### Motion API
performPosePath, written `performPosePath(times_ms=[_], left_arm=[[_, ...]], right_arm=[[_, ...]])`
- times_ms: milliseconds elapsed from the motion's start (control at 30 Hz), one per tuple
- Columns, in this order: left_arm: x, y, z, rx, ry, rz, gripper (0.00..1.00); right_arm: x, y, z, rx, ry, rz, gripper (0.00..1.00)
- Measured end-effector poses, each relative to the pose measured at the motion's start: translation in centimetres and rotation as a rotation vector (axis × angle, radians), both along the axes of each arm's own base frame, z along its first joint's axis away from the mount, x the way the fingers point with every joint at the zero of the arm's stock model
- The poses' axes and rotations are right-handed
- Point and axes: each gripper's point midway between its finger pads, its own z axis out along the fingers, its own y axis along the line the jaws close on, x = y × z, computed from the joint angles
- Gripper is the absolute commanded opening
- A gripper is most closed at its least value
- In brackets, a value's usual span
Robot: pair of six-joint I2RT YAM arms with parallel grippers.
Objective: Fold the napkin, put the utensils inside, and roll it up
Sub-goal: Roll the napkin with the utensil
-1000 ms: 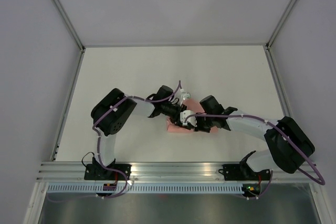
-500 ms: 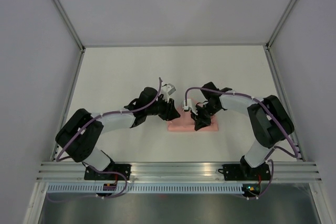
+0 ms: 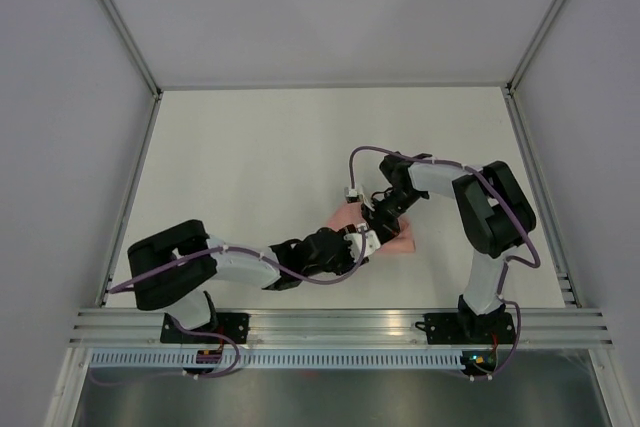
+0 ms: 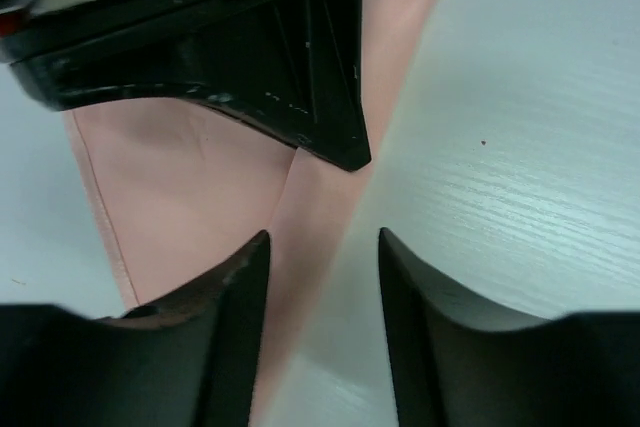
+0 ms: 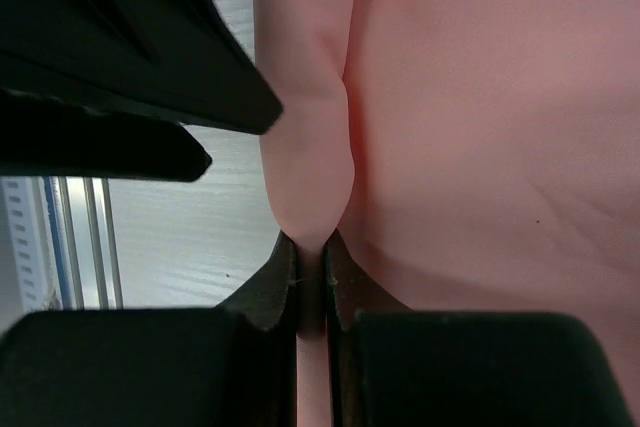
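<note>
**Arm:** My right gripper (image 5: 312, 252) has its fingers pressed together on a raised fold of the napkin (image 5: 480, 97); the pale pink cloth bulges up from the pinch in a soft ridge; the rest spreads flat to the right in my right wrist view.

**Listener:** And your other gripper?

**Arm:** My left gripper (image 4: 323, 247) is spread and holds nothing; one finger sits over the cloth, the other over the bare table (image 4: 520, 147); the napkin's long straight edge runs up between them; I cannot tell whether either finger touches the cloth.

**Listener:** How near are the two grippers?

**Arm:** Very near; in the left wrist view the black tip of my right gripper points down onto the napkin just beyond my left fingers; in the right wrist view my left fingers fill the upper left corner, just beside the ridge I am pinching.

**Listener:** Where does the napkin lie?

**Arm:** From above, it is a narrow pink shape right of centre, towards the near side of the white table, mostly hidden under both grippers; my left arm (image 3: 240, 265) stretches low along the near edge towards it; my right arm (image 3: 490, 207) arcs round from the right; a metal rail (image 3: 330, 319) runs along the near edge by my bases.
</note>
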Motion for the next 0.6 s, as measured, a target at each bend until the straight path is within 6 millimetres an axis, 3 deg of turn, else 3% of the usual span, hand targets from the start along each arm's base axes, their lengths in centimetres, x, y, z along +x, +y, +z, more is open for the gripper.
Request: performPosePath(times_ms=[200, 333, 367, 500, 600], left_arm=[[0.3, -1.1, -3.0, 0.163, -0.143, -0.038, 0.58], [1.4, -1.9, -3.0, 0.182, -0.207, -0.033, 0.55], [1.5, -2.0, -3.0, 0.186, -0.212, -0.037, 0.52], [1.0, -2.5, -3.4, 0.203, -0.212, -0.068, 0.20], [0.8, -2.7, -3.5, 0.209, -0.207, -0.090, 0.06]], right_arm=[[-0.6, 0.1, 0.0, -0.006, 0.065, -0.004, 0.00], [-1.0, 0.0, -0.1, -0.010, 0.095, -0.007, 0.00], [-1.0, 0.0, -0.1, -0.011, 0.098, -0.008, 0.01], [-0.9, -0.2, -0.1, -0.017, 0.107, -0.014, 0.01], [-0.8, -0.4, -0.1, -0.021, 0.103, -0.013, 0.04]])
